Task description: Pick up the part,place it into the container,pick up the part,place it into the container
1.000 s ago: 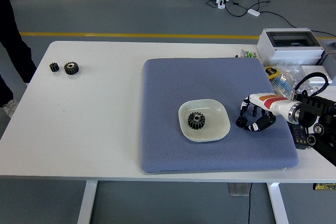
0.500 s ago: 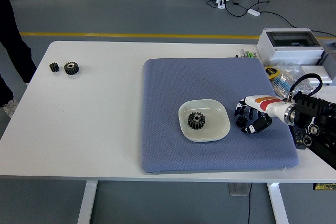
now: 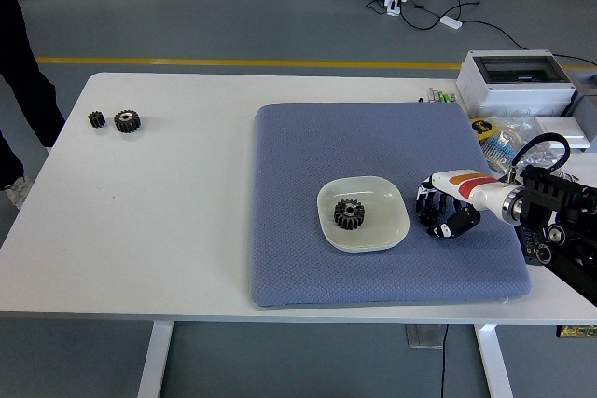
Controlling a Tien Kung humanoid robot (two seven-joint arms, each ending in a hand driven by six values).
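Observation:
A pale shallow dish (image 3: 393,197) sits on the blue mat (image 3: 364,142) with a black gear (image 3: 348,214) lying in it. My right hand (image 3: 438,216) reaches in from the right and rests low on the mat just right of the dish. Its dark fingers (image 3: 427,204) are curled down around a small black part (image 3: 432,227), which they mostly hide. Two more black gears lie on the bare table at the far left, a small gear (image 3: 97,119) and a larger gear (image 3: 127,120). My left arm is out of view.
A grey box (image 3: 518,79) stands at the back right, with a yellow-and-blue clutter of small items (image 3: 499,135) in front of it. A person's dark-clothed leg (image 3: 20,62) shows at the left edge, beyond the table corner.
My right hand has slid a little to the left, closer to the dish, and its fingers have drawn in over the small black part. Nothing else has moved.

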